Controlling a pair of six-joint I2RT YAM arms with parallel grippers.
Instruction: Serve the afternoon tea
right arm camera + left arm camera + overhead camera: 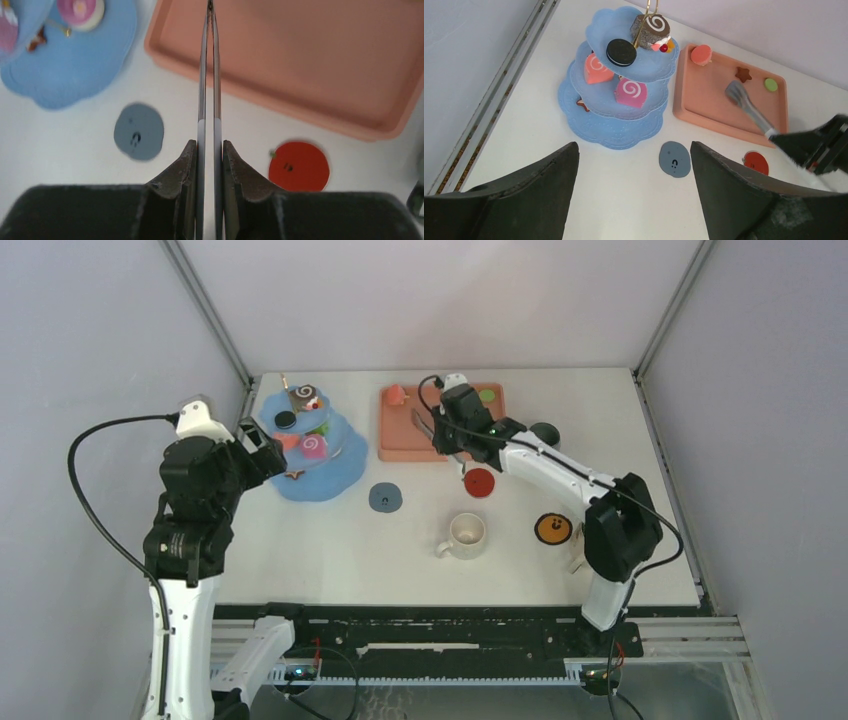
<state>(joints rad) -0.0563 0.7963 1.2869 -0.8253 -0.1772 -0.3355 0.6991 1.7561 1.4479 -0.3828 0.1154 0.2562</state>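
One grey coaster (pixel 384 497) beside dessert tower (pixel 325 483)

White table (pixel 330 560), salmon tray (pixel 400 435) at far middle. Blue tiered tower (pixel 320 485) just left of the tray, dark green mug (pixel 545 432) just right. Nearer than the tray: grey coaster (pixel 385 498), red coaster (pixel 479 482), cream mug (pixel 466 534), orange coaster (pixel 552 528) to the near right.
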